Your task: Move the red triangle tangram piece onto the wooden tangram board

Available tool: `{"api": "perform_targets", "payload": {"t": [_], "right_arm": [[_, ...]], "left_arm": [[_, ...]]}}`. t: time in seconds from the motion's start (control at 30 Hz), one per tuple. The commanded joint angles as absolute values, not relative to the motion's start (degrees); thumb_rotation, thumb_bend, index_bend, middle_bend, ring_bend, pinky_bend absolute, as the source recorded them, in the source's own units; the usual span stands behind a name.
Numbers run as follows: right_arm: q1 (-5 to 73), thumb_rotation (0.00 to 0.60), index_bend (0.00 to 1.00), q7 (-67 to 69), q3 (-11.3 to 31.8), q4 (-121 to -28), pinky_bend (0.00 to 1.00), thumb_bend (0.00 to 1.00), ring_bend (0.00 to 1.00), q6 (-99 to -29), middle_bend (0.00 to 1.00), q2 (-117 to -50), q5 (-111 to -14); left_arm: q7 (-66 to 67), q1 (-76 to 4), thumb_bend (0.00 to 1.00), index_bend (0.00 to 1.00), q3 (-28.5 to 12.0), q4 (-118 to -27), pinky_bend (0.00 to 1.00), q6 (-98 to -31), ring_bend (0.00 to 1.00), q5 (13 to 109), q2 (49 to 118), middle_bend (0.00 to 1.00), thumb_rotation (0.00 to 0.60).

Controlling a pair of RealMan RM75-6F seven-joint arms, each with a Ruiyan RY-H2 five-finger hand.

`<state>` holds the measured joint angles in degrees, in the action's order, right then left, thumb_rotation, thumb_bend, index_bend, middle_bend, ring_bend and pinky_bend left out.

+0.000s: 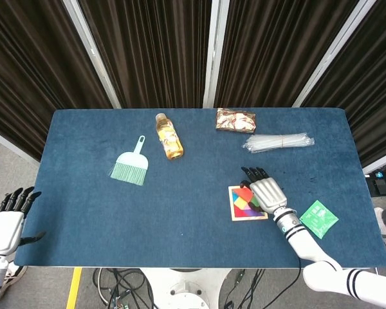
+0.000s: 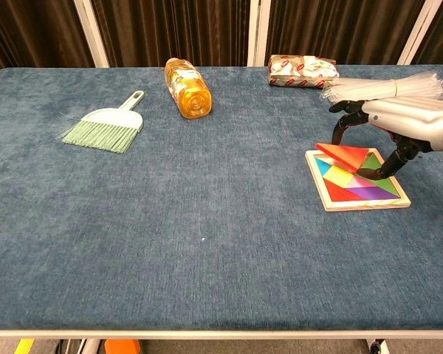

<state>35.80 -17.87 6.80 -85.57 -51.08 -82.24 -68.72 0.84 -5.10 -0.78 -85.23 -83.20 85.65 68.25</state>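
The red triangle hangs tilted just above the wooden tangram board, pinched in my right hand. From the head view the same hand covers the board's right half, and most of the red triangle shows by the fingertips. The board holds several coloured pieces. Whether the triangle touches the board I cannot tell. My left hand hangs off the table's left edge, fingers apart, holding nothing.
A mint hand brush and an orange bottle lie at the far left-middle. A snack packet and a bundle of clear straws sit at the back right. A green card lies right of the board.
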Motion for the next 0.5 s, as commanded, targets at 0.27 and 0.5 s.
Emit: {"api": "perform_targets", "payload": {"t": [0.27,0.5], "right_arm": [[36.48,0.6,0.51,-19.01,6.51,-85.19,0.0,0.23,0.0,-50.84,0.0,-83.24,-66.73],[36.61,0.6,0.51,-18.89,6.2,-84.72,0.0,0.23,0.0,-51.05,0.0,-83.37,-66.5]], "left_arm": [[0.08,-4.84,0.0,0.15,-0.83,-84.68,0.12,-83.52,0.02,85.57,68.2,0.08,0.6],[0.0,-4.85,0.0,0.15,-0.76,-84.45,0.11,-83.32,0.02,85.59,68.37,0.08,0.6]]}}
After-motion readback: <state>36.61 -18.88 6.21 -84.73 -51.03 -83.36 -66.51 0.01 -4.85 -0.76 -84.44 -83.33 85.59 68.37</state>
